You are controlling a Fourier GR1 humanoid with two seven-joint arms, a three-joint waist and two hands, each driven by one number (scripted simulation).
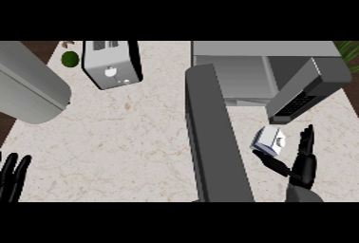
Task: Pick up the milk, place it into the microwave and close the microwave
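Observation:
The milk [270, 140] is a small white and blue carton on the counter, right of the open microwave door [214, 137] and just in front of the microwave's keypad panel [303, 92]. My right hand [303, 163] is right beside it, at its near right. The fingers [307, 140] point straight up along the carton's right side with a thin gap, and the thumb reaches left under its near corner. The hand is open. The microwave [245, 61] stands at the back right, its cavity facing me. My left hand [13, 176] rests open at the lower left edge.
A silver toaster [111, 65] stands at the back, left of centre, with a small green object [70, 58] beside it. A large grey rounded body [28, 90] fills the far left. Green leaves [348, 50] show at the back right corner. The door stands as a long wall down the counter's middle.

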